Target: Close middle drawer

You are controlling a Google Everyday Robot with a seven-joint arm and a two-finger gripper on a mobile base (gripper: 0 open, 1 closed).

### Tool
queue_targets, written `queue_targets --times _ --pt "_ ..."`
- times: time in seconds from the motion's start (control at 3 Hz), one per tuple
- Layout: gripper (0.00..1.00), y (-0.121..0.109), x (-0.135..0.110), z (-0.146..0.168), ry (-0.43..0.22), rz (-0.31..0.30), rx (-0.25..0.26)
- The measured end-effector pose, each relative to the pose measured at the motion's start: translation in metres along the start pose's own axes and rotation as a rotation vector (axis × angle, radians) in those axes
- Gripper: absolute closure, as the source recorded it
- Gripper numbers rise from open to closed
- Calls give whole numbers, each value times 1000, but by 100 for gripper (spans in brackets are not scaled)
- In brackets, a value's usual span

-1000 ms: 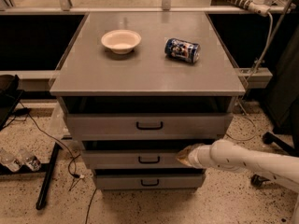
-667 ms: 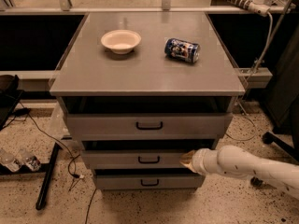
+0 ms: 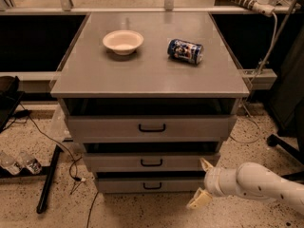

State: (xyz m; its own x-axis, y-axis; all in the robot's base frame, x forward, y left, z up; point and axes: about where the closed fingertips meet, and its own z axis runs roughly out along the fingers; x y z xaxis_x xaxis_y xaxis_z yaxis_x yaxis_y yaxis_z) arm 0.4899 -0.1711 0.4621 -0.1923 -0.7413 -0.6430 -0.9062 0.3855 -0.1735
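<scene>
The grey cabinet (image 3: 149,75) has three drawers. The middle drawer (image 3: 118,162) has a flat grey front and a small black handle (image 3: 151,163); a dark gap shows above it, and its front sits a little behind the top drawer's front. My gripper (image 3: 200,183) is on a white arm (image 3: 261,182) that comes in from the lower right. It hangs just in front of the cabinet's lower right corner, by the right end of the middle drawer's front. Its two tan fingers (image 3: 205,165) are spread apart and hold nothing.
The top drawer (image 3: 109,127) sticks out furthest, and the bottom drawer (image 3: 118,185) sits below. A cream bowl (image 3: 123,41) and a blue can (image 3: 185,51) lying on its side rest on the cabinet top. Cables and a black pole (image 3: 47,182) lie on the floor at left; a chair base (image 3: 285,144) stands at right.
My gripper has moved back and a little to the right, away from the middle drawer's front, and its fingers now stand spread. The drawers look unchanged.
</scene>
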Motion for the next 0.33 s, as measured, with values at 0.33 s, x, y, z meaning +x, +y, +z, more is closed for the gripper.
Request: queue_targets --times 0.33 --pt "0 0 0 0 0 0 0"
